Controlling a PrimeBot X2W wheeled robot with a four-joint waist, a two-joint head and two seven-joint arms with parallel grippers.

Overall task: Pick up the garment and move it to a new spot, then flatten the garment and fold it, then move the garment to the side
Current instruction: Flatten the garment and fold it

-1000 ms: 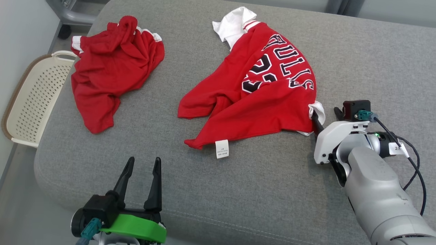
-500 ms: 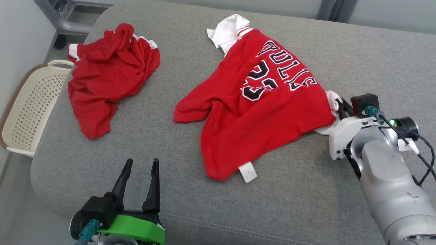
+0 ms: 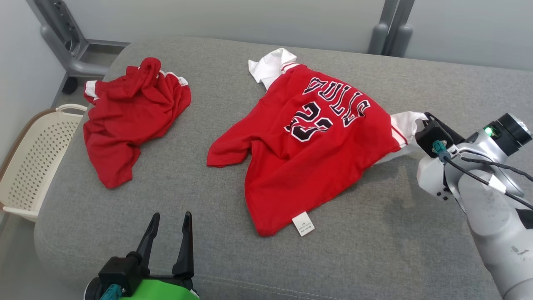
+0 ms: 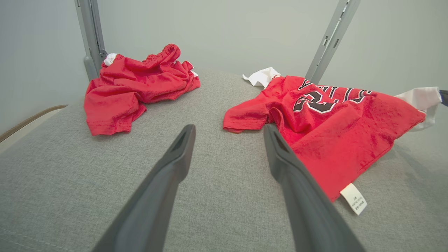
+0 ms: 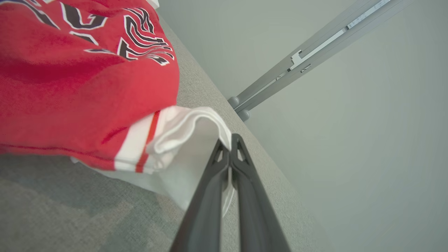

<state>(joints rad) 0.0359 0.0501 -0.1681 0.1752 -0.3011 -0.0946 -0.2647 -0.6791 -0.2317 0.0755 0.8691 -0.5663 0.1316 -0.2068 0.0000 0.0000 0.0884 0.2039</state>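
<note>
The garment (image 3: 308, 141) is a red jersey with black lettering and white sleeves, spread over the middle of the grey cushion (image 3: 374, 233). My right gripper (image 3: 425, 118) is shut on its white sleeve (image 5: 196, 129) at the right, holding that edge lifted off the cushion. In the right wrist view the two fingers (image 5: 210, 196) pinch the white cloth between them. My left gripper (image 3: 168, 237) stands open near the front edge, left of the jersey's hem, with nothing between its fingers (image 4: 164, 182). A white label (image 3: 303, 223) hangs at the jersey's near corner.
A second red garment (image 3: 129, 116) lies crumpled at the cushion's back left. A cream perforated basket (image 3: 29, 166) sits on the floor off the left edge. Grey metal frame legs (image 3: 391, 29) rise behind the cushion against the pale wall.
My right gripper closed on the white sleeve and pulled it up and to the right, stretching the jersey out. The head camera tilted up. The left gripper stayed put.
</note>
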